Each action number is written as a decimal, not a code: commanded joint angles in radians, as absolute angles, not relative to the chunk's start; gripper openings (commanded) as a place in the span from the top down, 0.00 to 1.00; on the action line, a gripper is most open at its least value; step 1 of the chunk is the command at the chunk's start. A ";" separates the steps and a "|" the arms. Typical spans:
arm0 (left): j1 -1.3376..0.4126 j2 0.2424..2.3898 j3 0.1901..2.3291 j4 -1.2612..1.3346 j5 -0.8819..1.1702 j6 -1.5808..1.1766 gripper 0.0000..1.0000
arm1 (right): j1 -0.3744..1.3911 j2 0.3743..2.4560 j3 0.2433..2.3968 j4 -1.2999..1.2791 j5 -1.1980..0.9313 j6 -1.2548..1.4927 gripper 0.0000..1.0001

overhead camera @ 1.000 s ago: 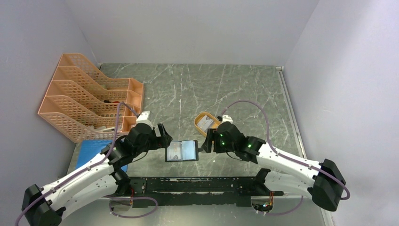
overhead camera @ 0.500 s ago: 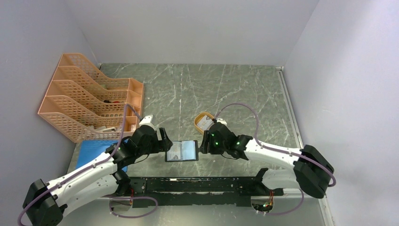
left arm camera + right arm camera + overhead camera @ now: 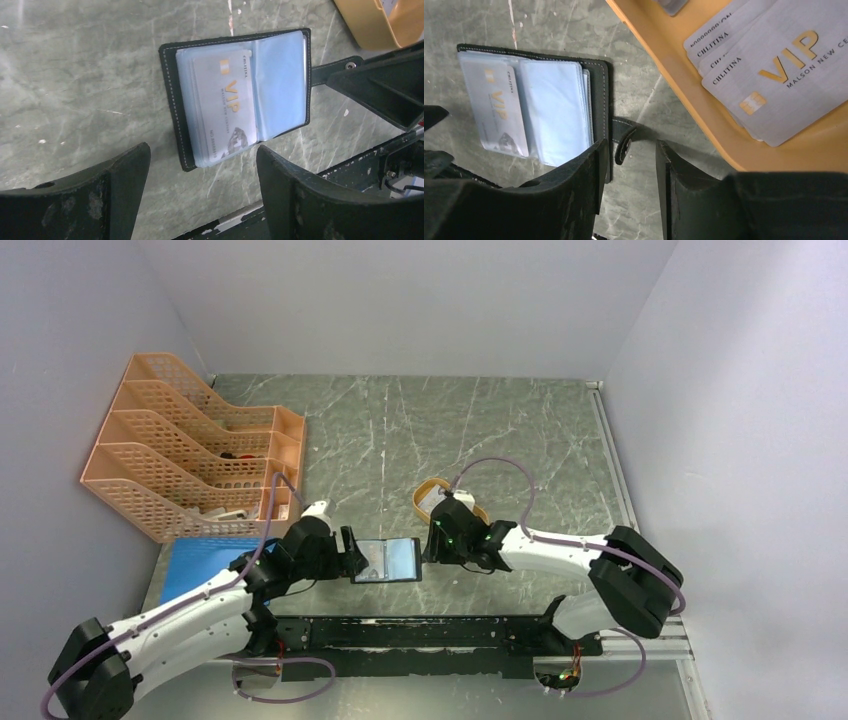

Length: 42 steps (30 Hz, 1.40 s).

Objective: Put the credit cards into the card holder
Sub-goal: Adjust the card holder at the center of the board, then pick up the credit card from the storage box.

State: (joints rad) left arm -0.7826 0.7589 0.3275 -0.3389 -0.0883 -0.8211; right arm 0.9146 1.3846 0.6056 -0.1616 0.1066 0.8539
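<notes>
The black card holder (image 3: 387, 560) lies open on the table, bluish pockets up. One pale credit card (image 3: 227, 107) marked VIP sits in its left pocket. My left gripper (image 3: 202, 165) hovers open at the holder's left end, nothing between its fingers. In the right wrist view the holder's snap tab (image 3: 624, 142) lies between the fingertips of my right gripper (image 3: 630, 155). Those jaws stand narrowly apart, with a gap on each side of the tab. Several more credit cards (image 3: 774, 75) lie fanned in the orange tray (image 3: 684, 80) just behind it.
Orange mesh file racks (image 3: 190, 455) stand at the back left. A flat blue pad (image 3: 200, 560) lies under my left arm. A black rail (image 3: 430, 632) runs along the near edge, just in front of the card holder.
Both grippers have closed in on the card holder from either side. The right jaws have narrowed markedly around the snap tab; the left jaws narrowed slightly. The holder has not moved.
</notes>
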 commanded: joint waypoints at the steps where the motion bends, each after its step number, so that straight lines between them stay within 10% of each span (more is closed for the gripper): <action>1: -0.785 0.812 0.333 -0.246 -0.009 -0.800 0.19 | 0.910 1.402 0.645 -0.143 0.157 0.840 0.58; 18: -0.787 0.890 0.353 -0.279 -0.067 -0.827 0.21 | 0.902 1.458 0.722 -0.136 0.117 0.759 0.85; 26: -0.787 0.823 0.417 -0.388 -0.158 -0.827 0.21 | 0.904 1.372 0.764 -0.232 0.120 0.731 0.64; 42: -0.788 0.933 0.540 -0.297 -0.023 -0.784 0.41 | 0.924 1.238 0.730 -0.205 0.157 0.815 0.58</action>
State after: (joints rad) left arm -0.7826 0.9394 0.4751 -0.2878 -0.0330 -0.8143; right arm 0.9573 1.3258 0.7044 -0.1795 0.0177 0.7807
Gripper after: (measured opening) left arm 0.589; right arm 0.397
